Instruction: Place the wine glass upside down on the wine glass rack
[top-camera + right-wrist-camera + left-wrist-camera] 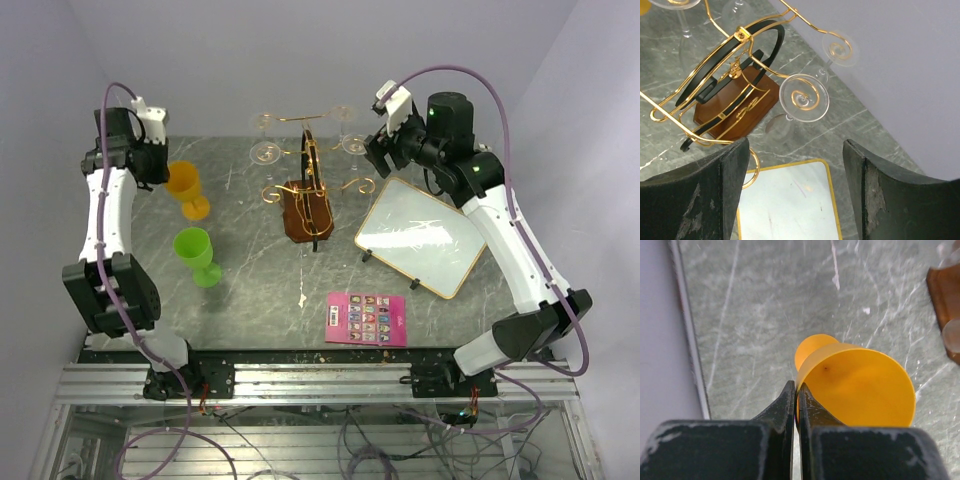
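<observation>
Left claw (796, 386) pinches the orange glass (860, 390) near the table's (260, 275) left edge; right claw (795, 145) gapes just right of the rack (735, 95).

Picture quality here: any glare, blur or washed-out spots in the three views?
Top view: even light, sharp, but the clear glasses nearly vanish against the wall. Left wrist: left hand's fingers soft, orange glass crisp. Right wrist: gold-framed panel washed out by reflection; right hand's fingers slightly blurred.
</observation>
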### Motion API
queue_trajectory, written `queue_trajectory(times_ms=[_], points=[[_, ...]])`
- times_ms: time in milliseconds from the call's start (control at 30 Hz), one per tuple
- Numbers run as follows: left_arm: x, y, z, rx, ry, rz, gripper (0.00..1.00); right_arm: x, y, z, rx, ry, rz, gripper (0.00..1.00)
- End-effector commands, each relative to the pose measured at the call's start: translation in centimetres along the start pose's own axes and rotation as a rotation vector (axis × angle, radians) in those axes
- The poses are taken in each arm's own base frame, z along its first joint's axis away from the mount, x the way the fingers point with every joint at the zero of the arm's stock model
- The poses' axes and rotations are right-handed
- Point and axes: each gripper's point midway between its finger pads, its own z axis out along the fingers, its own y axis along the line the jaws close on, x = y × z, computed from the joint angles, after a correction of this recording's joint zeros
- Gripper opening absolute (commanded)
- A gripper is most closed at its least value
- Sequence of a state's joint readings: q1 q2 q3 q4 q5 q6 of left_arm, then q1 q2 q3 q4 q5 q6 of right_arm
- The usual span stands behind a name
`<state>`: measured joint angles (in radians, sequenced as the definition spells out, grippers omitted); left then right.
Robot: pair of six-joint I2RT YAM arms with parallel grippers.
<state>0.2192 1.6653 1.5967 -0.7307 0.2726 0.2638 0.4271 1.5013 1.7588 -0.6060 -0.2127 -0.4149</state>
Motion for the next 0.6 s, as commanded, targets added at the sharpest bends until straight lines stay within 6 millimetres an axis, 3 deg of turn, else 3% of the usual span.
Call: queue_trajectory(times_ms=[0, 167, 367, 467, 567], points=[[-7.7, -0.7, -6.2, -0.036, -0.267, 0.071, 0.07, -0.3, -1.2, 0.5, 0.037, -0.018, 0.053, 0.75], [-12.1, -2.0, -11.9, -0.047, -0.438, 0.049, 0.07, -0.8, -1.4, 1.5, 0.016, -0.035, 0.141, 0.75], [-16.1, -4.5, -19.0, -0.013, -0.650, 0.045, 0.07, -2.7, -0.4, 2.4, -0.072, -0.093, 0.175, 0.75], [-17.8, -6.4, -22.3, 0.039, -0.758, 0.057, 0.07, -3.4, 0.2, 2.6, -0.106, -0.123, 0.215, 0.74], [-18.9, -8.9, -24.4, 0.147, -0.819, 0.048, 0.07, -4.1, 1.1, 2.6, -0.147, -0.154, 0.282, 0.73]])
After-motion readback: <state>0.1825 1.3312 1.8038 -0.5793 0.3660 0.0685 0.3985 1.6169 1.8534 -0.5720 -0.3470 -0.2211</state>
